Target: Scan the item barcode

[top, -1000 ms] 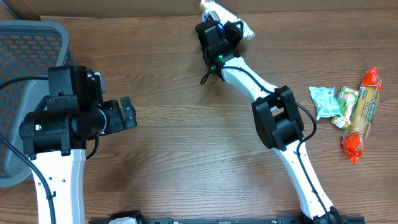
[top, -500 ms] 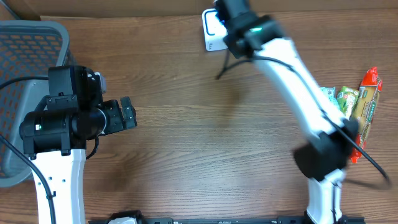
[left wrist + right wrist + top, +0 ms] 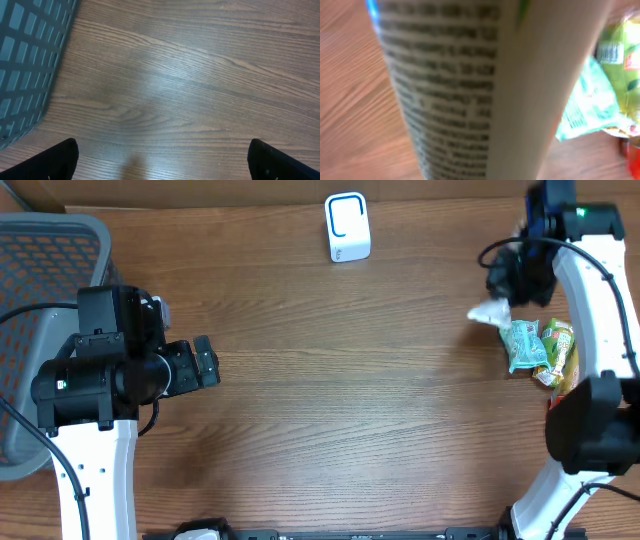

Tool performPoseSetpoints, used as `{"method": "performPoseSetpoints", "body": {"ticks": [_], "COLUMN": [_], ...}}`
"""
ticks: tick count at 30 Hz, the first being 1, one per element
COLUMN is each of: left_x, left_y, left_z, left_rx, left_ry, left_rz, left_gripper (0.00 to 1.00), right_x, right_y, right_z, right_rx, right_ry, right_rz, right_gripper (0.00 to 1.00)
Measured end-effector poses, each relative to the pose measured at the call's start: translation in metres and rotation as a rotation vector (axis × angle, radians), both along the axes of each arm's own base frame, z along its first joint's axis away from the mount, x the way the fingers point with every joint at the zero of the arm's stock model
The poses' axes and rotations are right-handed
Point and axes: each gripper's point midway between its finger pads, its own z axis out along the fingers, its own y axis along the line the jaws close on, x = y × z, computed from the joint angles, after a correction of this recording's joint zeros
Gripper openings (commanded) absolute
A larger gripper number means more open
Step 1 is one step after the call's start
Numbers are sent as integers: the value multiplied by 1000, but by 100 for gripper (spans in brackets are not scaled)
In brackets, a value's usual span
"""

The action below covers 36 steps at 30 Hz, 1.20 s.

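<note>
A white barcode scanner (image 3: 347, 227) with a blue-edged window stands at the back centre of the table. My right gripper (image 3: 503, 292) hangs at the far right, shut on a white tube (image 3: 488, 312) just above the left edge of the snack pile. In the right wrist view that tube (image 3: 470, 90), covered in blurred print, fills the frame and hides the fingers. My left gripper (image 3: 205, 362) sits at the left, open and empty; its two dark fingertips (image 3: 60, 160) stand wide over bare wood.
A teal packet (image 3: 522, 343) and a green packet (image 3: 557, 350) lie at the right under the right arm, and also show as the teal packet (image 3: 585, 110) and the green packet (image 3: 620, 55). A grey mesh basket (image 3: 40, 240) stands at the far left.
The right arm has swung from the scanner at the back centre to the far right, carrying the white tube over the snack pile. The left arm has not moved.
</note>
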Motion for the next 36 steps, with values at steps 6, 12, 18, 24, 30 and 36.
{"method": "performPoseSetpoints", "body": {"ticks": [6, 12, 18, 24, 30, 36], "left_x": [0, 0, 0, 0, 0, 0], "left_y": [0, 0, 0, 0, 0, 0], "left_z": [0, 0, 0, 0, 0, 0], "left_rx": [0, 0, 0, 0, 0, 0], "left_ry": [-1, -1, -1, 0, -1, 0], "left_rz": [0, 0, 0, 0, 0, 0], "left_gripper": [100, 99, 99, 100, 99, 99], "right_x": [-25, -41, -43, -43, -74, -133], "right_y": [-28, -39, -34, -26, -10, 15], "right_z": [-83, -101, -91, -25, 62, 123], "right_rx": [32, 37, 49, 62, 84, 79], "right_ry": [105, 155, 142, -27, -230, -361], "right_rz": [-153, -167, -114, -71, 25, 136], "right_gripper": [4, 37, 79, 80, 80, 100]}}
